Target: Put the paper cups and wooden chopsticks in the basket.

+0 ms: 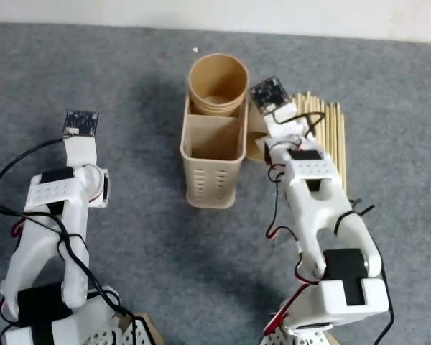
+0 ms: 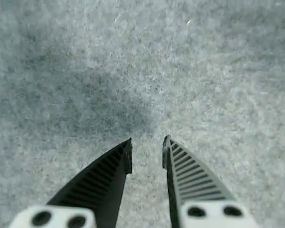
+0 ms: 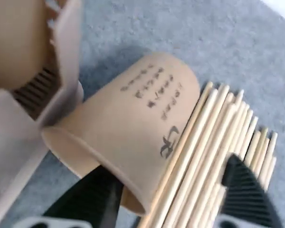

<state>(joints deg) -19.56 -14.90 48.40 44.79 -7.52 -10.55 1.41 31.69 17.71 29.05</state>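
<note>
At the middle of the bench point(image 1: 129, 79), the basket point(image 1: 212, 180) stands upright with a stack of paper cups point(image 1: 218, 85) in its far compartment. Just right of it, a lone cup point(image 3: 133, 118) lies on its side against the wooden chopsticks point(image 3: 204, 152). The right gripper point(image 3: 171, 171) is spread wide, with both between its fingers. The left gripper point(image 2: 147, 142), slightly parted, hangs over bare bench, well apart from the basket.
</note>
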